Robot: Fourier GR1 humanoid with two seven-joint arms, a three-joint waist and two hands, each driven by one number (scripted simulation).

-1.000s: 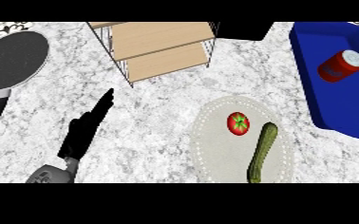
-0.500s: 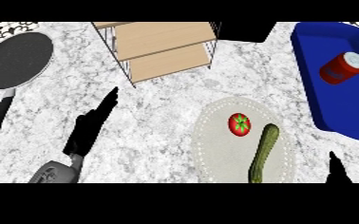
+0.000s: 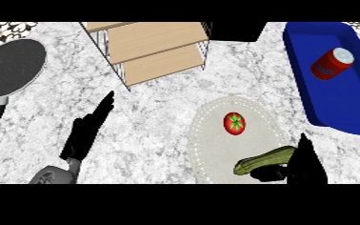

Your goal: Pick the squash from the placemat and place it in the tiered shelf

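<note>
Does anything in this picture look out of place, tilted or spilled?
Nothing is spilled or damaged. The red can stands upright in the blue tray. The squash rests slanted on the placemat, beside the tomato.

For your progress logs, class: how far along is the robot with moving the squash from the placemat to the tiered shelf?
Nothing is finished: the squash lies on the placemat beside a tomato. In hand: the right hand is at the squash's right end, apparently closing on it. Left: lift and carry it to the shelf. The left hand rests open.
</note>
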